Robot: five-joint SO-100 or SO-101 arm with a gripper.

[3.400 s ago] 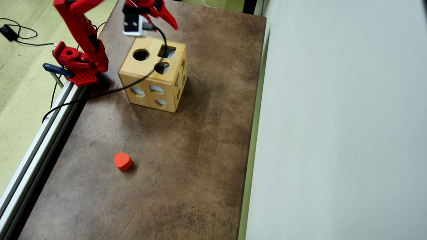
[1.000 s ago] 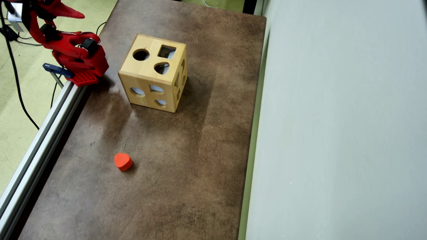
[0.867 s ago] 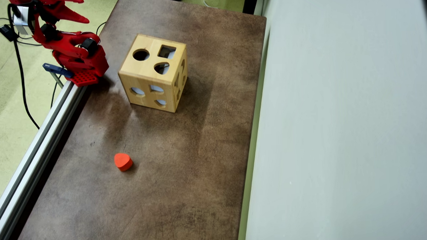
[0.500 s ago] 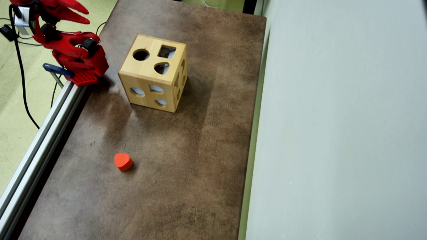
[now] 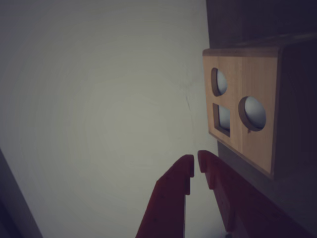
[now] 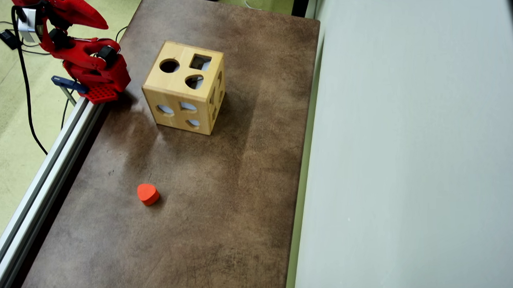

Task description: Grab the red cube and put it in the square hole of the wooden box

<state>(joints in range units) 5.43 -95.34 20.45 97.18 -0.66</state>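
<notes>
Stillness marks the arm: the end effector (image 6: 101,24) is folded back over its base at the worktop's (image 6: 207,214) upper left edge in the overhead view, fingers pressed together on nothing, and the wrist view shows the same closed tips (image 5: 194,167) with only a sliver between them. The wooden box (image 6: 186,86) stands near the base, its square hole (image 6: 200,62) open on the top face. The red cube appears in neither view; judging by this, it probably lies inside the box already, though the openings show nothing red. An orange-red heart block (image 6: 147,194) lies well apart on the worktop. Such a small wooden cube should be light, stiff and not fragile, best pinched across two opposite flat faces.
</notes>
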